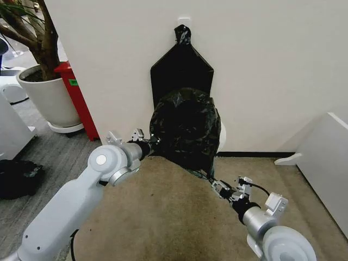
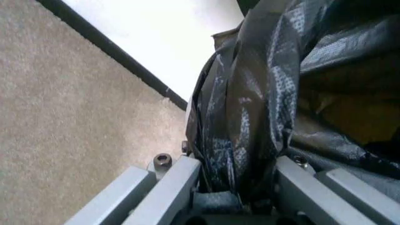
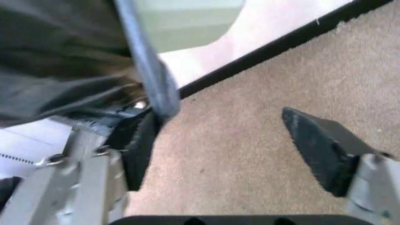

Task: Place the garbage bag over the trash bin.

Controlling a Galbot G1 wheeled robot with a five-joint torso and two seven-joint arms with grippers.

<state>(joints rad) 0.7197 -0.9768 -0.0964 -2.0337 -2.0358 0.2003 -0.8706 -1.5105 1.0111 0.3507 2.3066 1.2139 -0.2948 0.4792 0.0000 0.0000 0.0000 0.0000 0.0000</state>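
The glossy black garbage bag (image 1: 185, 128) is draped over the trash bin, which stands on the carpet against the wall; a strip of the bin's white side (image 1: 222, 136) shows at the bag's right. My left gripper (image 1: 144, 144) is at the bag's left edge, shut on a bunched fold of bag (image 2: 240, 140) between its fingers (image 2: 178, 180). My right gripper (image 1: 224, 190) is low at the front right, open, just below the bag's hanging corner. A thin strand of bag (image 3: 145, 70) runs past one of its pads (image 3: 134, 145), and the bin's pale wall (image 3: 187, 21) is beyond.
A flat black bag bundle (image 1: 181, 68) hangs on the wall above the bin. A large white plant pot (image 1: 49, 100) and a red stand (image 1: 76, 100) are at the left. A white panel (image 1: 326, 157) is at the right. Tan carpet (image 1: 163, 217) lies in front.
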